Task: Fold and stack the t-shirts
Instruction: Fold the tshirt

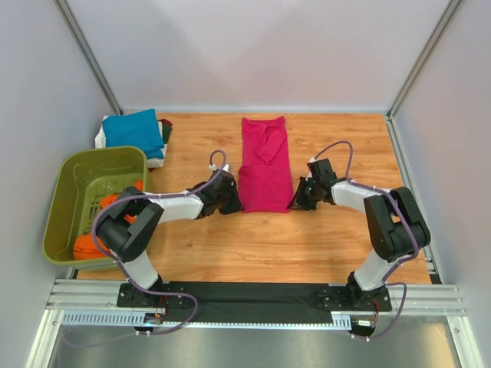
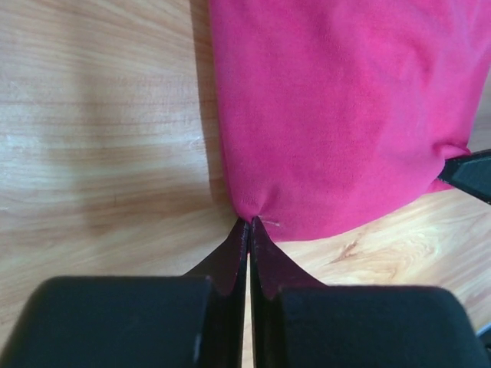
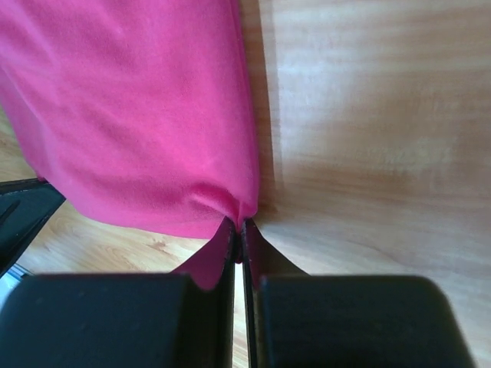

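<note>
A magenta-pink t-shirt (image 1: 265, 163) lies folded into a long strip on the middle of the wooden table. My left gripper (image 1: 234, 201) is shut on the near left corner of this t-shirt (image 2: 337, 107), with the cloth puckered at my gripper's (image 2: 250, 221) tips. On the other side, my right gripper (image 1: 296, 199) is shut on the near right corner of the t-shirt (image 3: 130, 107), and my gripper (image 3: 240, 222) bunches the hem. A teal-blue t-shirt (image 1: 134, 129) lies folded on a white one (image 1: 100, 139) at the back left. Orange t-shirts (image 1: 96, 241) sit in the basket.
An olive-green plastic basket (image 1: 77, 172) stands at the left edge of the table. White walls enclose the table (image 1: 337, 245) at the back and on both sides. A dark cloth piece (image 1: 166, 130) shows beside the folded stack.
</note>
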`<state>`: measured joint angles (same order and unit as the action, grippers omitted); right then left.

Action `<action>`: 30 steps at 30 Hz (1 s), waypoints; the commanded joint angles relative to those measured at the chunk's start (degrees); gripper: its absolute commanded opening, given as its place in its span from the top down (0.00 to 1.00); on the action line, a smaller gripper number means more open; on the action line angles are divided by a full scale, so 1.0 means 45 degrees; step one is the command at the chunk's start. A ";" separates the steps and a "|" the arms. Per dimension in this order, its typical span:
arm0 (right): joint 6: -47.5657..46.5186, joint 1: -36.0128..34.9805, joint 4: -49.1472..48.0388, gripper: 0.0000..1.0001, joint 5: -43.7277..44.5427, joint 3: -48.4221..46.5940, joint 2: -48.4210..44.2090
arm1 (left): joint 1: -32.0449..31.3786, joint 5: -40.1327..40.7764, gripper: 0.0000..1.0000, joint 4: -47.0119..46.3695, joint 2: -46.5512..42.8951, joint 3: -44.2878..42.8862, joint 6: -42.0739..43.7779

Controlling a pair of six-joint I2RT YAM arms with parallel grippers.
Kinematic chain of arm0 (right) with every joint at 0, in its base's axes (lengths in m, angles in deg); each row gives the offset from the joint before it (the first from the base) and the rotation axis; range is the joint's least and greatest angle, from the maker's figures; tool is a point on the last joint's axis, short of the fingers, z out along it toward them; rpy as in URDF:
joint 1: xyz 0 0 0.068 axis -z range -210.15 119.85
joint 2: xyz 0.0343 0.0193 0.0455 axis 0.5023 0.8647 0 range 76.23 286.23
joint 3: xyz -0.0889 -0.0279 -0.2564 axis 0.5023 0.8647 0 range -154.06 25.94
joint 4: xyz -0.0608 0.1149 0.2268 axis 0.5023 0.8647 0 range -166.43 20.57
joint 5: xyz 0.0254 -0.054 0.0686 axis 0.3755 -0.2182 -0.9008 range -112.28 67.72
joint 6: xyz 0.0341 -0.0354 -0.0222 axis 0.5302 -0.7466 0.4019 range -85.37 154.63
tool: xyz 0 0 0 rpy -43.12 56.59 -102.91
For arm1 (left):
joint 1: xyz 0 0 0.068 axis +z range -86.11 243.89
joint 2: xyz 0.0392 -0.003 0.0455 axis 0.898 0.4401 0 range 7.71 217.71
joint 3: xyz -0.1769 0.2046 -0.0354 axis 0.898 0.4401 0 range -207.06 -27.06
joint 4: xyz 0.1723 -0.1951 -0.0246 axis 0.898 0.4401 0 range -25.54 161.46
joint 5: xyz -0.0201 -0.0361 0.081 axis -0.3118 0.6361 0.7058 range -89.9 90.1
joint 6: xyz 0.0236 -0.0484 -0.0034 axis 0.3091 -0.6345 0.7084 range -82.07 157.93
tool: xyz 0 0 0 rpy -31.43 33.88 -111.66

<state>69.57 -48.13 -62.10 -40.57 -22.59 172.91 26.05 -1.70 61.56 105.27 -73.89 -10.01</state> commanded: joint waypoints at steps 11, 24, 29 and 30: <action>0.1431 -0.2058 0.2670 1.00 0.1270 0.5040 -0.5967 | -0.3384 0.1589 1.00 0.4936 -0.5368 0.2847 -0.1101; 0.4462 -0.4111 0.8084 1.00 0.1679 0.6177 -1.4433 | -0.7586 0.3621 1.00 1.0835 -0.9099 0.1486 -0.5165; 0.3644 -0.4111 0.8164 1.00 0.2615 0.4015 -1.2974 | -0.7373 0.5223 1.00 1.2576 -0.9648 0.0116 -0.5461; 0.3468 -0.4111 0.8183 1.00 0.3159 0.3505 -1.2564 | -0.7004 0.5225 1.00 1.2712 -0.9532 -0.0331 -0.5343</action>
<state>87.75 -66.84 -30.12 -35.76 -0.15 112.59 -7.64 14.88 105.86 63.09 -71.64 -33.62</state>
